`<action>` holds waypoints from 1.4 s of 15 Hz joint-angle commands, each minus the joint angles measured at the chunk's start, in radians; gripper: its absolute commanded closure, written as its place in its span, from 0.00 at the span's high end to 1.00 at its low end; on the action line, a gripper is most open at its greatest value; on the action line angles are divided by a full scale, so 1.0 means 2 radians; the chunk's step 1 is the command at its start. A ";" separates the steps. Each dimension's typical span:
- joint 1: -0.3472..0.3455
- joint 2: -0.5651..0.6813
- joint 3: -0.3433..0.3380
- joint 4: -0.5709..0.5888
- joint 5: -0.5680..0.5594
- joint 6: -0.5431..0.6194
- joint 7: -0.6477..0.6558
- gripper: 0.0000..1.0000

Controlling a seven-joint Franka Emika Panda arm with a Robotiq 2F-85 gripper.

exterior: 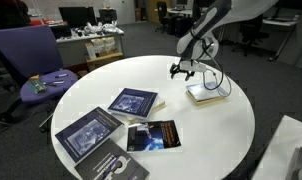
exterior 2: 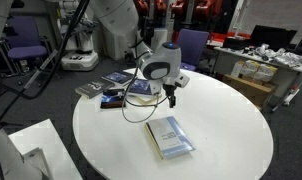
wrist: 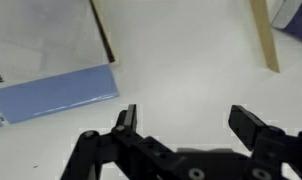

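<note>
My gripper (exterior: 181,71) (exterior 2: 172,98) hangs open just above the round white table (exterior: 206,135) (exterior 2: 226,125), with nothing between its jaws. In the wrist view the gripper (wrist: 189,122) has bare tabletop under it, and its two dark fingertips (wrist: 126,117) stand wide apart. The nearest thing is a pale blue book (exterior: 208,92) (exterior 2: 169,137) (wrist: 46,60) lying flat beside the gripper, not touching it. The tan edge of another book (wrist: 263,35) shows at the wrist view's upper right.
Several dark-covered books (exterior: 133,101) (exterior: 88,133) (exterior 2: 141,88) and a booklet (exterior: 153,135) lie spread over one side of the table. A purple chair (exterior: 36,60) stands beside it. Desks, monitors and office chairs fill the background.
</note>
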 commanded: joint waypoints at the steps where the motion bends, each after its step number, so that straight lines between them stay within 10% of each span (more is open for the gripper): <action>1: -0.015 -0.006 -0.021 -0.002 -0.019 -0.001 0.008 1.00; 21: -0.092 0.020 0.016 -0.024 -0.022 0.062 -0.124 1.00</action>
